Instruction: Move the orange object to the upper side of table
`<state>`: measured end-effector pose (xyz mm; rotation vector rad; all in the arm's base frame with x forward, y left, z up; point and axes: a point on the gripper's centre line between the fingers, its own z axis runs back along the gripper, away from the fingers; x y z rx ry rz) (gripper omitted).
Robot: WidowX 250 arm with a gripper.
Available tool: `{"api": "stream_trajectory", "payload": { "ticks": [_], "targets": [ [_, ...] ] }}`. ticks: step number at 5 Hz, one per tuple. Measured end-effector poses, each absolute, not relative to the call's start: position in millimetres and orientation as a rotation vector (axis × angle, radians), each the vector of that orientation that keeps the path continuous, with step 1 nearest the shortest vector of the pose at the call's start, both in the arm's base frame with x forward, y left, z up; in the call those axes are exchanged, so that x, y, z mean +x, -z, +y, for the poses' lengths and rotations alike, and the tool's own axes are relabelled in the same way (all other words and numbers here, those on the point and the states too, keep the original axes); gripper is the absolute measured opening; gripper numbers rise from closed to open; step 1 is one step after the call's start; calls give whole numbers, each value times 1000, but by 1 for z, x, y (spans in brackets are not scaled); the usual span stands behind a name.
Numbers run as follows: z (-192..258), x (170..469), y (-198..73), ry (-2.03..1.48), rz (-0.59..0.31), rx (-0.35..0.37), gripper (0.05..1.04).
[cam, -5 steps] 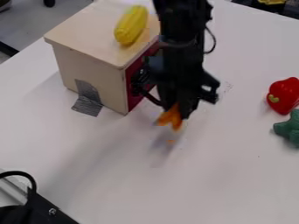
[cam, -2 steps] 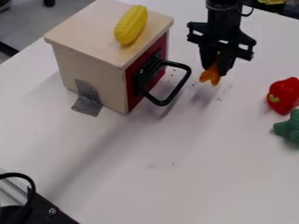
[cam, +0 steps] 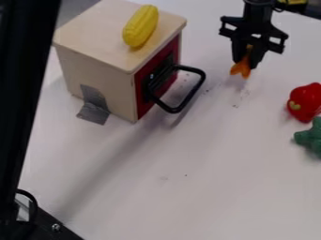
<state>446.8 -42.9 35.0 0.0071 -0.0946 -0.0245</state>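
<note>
Near the top right of the view, the black gripper (cam: pixel 248 62) hangs over the white table (cam: pixel 188 187), shut on the orange object (cam: pixel 241 69). The orange piece's lower, forked end sticks out below the fingers, and its upper part is partly hidden between them. A faint shadow lies on the table just under it; whether it touches the surface, I cannot tell.
A wooden box (cam: pixel 100 70) with a black handle (cam: pixel 182 89) stands left of the gripper, a yellow corn toy (cam: pixel 140 26) on its top. At the right edge lie a red pepper (cam: pixel 305 102) and a green toy (cam: pixel 310 137). A black bar crosses the left side.
From in front of the box, my gripper has moved right and toward the table's upper side with the orange object. A large black shape has come into view at the left.
</note>
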Motion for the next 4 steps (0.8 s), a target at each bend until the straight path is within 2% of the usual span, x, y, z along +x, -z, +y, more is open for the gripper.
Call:
{"api": "stream_trajectory", "payload": {
  "ticks": [1, 2, 3, 4],
  "targets": [
    [-43, 459, -23, 16, -63, 14, 342],
    [-43, 458, -10, 15, -19, 20, 416],
    [-43, 454, -9, 24, 1, 27, 720],
    [-43, 455, -10, 31, -5, 24, 965]
  ]
}}
